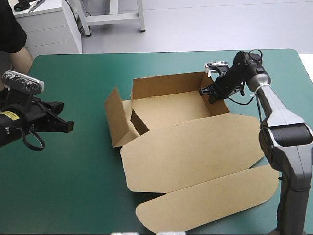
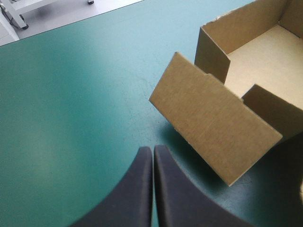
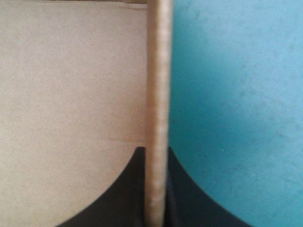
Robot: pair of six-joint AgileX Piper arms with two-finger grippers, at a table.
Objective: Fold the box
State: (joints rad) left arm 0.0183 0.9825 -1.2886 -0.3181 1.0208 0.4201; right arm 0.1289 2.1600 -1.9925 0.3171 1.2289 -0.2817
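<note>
I had the box (image 1: 195,147) in the middle of the counter (image 1: 73,191) — a half-raised tray, its lid (image 1: 210,200) lying flat toward 5 o'clock. My right jaws pinched the tray's side wall (image 3: 158,94) at 2 o'clock. My left jaws sat pressed together on nothing at 9 o'clock, near the leaning side flap (image 2: 218,127).

Found the box (image 1: 171,110) lying right of centre on the teal-green cover (image 1: 78,186): brown board, half built, far and right walls upright, left flap leaning outward, lid spread flat toward the near edge.
</note>
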